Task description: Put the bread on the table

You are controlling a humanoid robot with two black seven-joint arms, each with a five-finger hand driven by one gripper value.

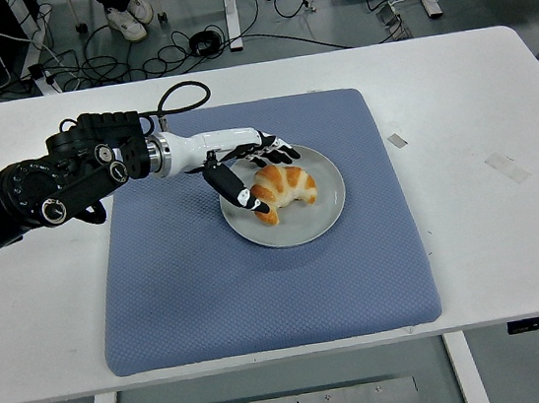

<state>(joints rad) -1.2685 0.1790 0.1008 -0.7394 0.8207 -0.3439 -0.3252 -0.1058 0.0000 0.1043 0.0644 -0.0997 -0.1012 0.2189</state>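
A golden croissant [284, 189] lies on a grey round plate [321, 216] in the middle of a blue mat [262, 292]. My left hand [257, 168] comes in from the left and sits at the plate's left rim, right against the croissant. Its fingers [280, 150] are spread along the bread's far side and the thumb [238, 192] rests at its near left end, not closed on it. The right arm is out of sight.
The white table [479, 134] has bare room to the right and left of the mat. Two small tape marks [506, 166] lie on the right side. Cables run over the floor beyond the far edge.
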